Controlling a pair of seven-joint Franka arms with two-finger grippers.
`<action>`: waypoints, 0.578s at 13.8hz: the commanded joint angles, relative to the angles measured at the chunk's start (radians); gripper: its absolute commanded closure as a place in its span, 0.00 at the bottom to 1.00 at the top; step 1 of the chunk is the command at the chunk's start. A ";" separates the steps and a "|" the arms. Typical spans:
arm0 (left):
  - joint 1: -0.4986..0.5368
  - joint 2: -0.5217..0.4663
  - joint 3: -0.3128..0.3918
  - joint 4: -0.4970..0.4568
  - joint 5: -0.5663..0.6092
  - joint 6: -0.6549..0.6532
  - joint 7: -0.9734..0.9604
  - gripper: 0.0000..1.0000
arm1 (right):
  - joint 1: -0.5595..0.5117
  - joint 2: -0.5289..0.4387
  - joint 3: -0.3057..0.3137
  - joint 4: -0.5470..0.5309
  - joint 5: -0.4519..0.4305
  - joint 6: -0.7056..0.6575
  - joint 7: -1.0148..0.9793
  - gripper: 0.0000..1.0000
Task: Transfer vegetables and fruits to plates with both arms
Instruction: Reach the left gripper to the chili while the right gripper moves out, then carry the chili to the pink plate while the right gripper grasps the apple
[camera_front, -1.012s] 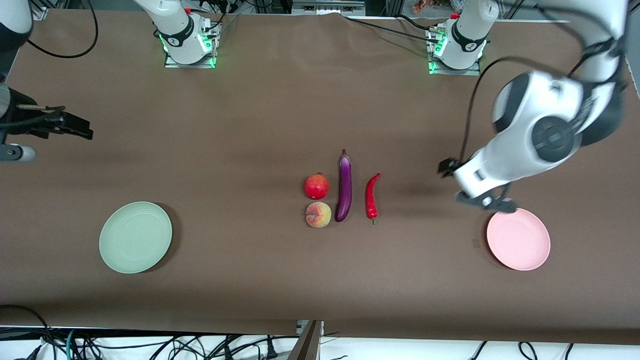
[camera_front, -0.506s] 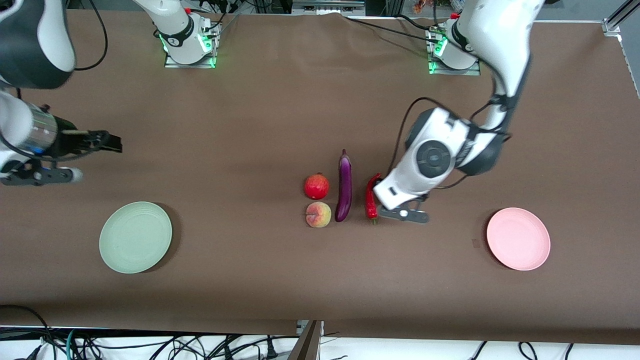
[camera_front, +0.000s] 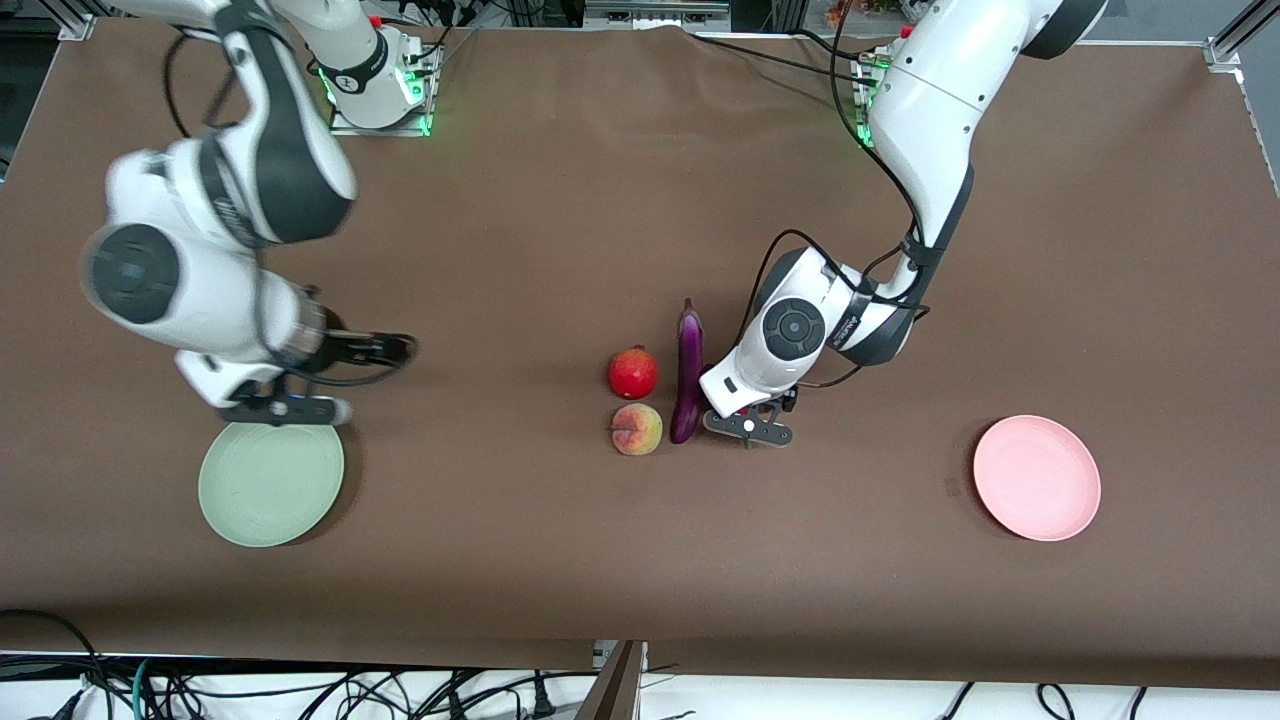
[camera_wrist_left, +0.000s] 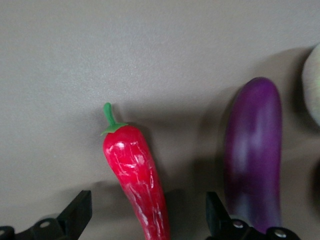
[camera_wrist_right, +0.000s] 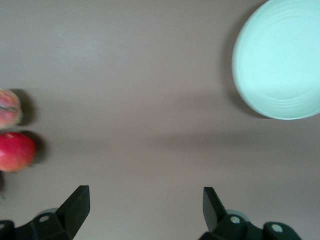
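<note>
Left wrist view: the chili pepper (camera_wrist_left: 136, 180) lies on the desk (camera_front: 560, 200) right between the spread fingers of the left end effector (camera_wrist_left: 145, 215) — wide open, empty, lined up to straddle it, the eggplant (camera_wrist_left: 252, 150) just beside one finger. Right end effector (camera_wrist_right: 142, 210) — also released — hovers over bare desk near the green plate (camera_wrist_right: 280, 60), well apart from the pomegranate (camera_wrist_right: 15, 150) and peach (camera_wrist_right: 7, 107).

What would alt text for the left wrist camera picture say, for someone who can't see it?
A glossy red chili pepper with a green stem lies on the brown table between the open black fingers of the left gripper above it. A purple eggplant lies beside it, apart.
</note>
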 joint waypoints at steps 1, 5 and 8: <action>-0.011 -0.010 0.010 -0.010 0.001 0.006 -0.006 0.71 | 0.063 0.042 -0.005 0.004 0.038 0.065 0.118 0.00; 0.001 -0.018 0.012 -0.010 0.001 -0.006 0.000 1.00 | 0.175 0.119 -0.007 0.004 0.039 0.182 0.135 0.00; 0.022 -0.071 0.026 0.011 0.001 -0.113 0.000 1.00 | 0.220 0.179 -0.005 0.004 0.041 0.260 0.135 0.00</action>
